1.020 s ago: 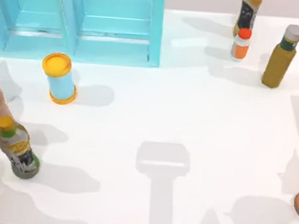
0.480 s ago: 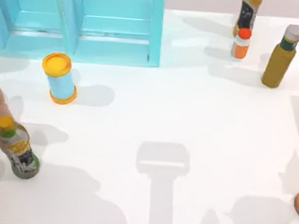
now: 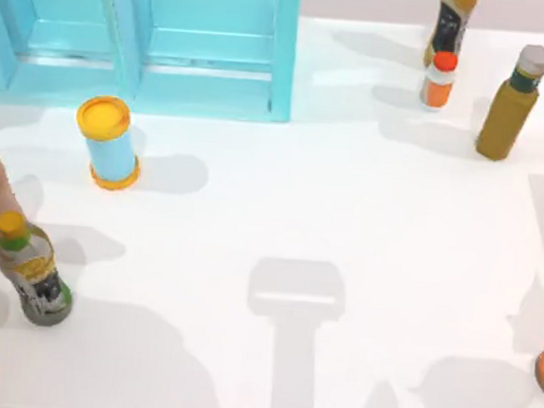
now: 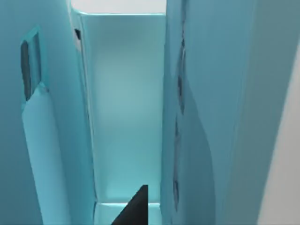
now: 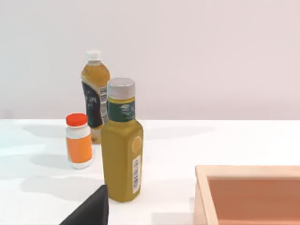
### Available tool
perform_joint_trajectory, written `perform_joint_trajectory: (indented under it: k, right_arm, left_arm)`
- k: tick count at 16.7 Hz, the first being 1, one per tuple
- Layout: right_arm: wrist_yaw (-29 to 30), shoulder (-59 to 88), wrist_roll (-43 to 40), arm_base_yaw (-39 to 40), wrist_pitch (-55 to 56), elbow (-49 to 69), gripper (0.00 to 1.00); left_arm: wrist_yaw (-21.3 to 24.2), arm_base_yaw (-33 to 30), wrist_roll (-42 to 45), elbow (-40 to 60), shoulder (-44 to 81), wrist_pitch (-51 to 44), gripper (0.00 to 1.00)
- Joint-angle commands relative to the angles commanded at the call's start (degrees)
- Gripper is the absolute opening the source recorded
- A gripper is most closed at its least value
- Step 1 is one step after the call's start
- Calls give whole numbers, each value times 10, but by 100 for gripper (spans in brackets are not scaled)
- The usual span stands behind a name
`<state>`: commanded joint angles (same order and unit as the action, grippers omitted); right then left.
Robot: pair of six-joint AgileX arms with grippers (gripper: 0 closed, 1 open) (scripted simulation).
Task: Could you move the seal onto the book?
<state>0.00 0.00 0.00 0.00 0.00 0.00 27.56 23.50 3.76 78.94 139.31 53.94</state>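
Top view looks down at a slant on the white desk (image 3: 347, 200), the light-blue cabinet (image 3: 143, 41) along its far edge. Left wrist camera sits very close, facing into that cabinet's (image 4: 126, 108) pale blue inner walls. Right wrist camera rides low, looking level across the desk toward the far wall, sharing with the top view the square olive-green bottle with grey cap (image 5: 122, 140) (image 3: 511, 101), the small orange white-bodied bottle (image 5: 78, 140) (image 3: 438, 80) and the amber drink bottle with dark label (image 5: 94, 91) (image 3: 450, 25).
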Motion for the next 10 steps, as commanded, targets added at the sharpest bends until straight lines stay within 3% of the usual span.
perform_joint_trajectory:
  k: [10]
  right_arm:
    - [0,0,0,0,0,0,100]
  left_arm:
    - [0,0,0,0,0,0,10]
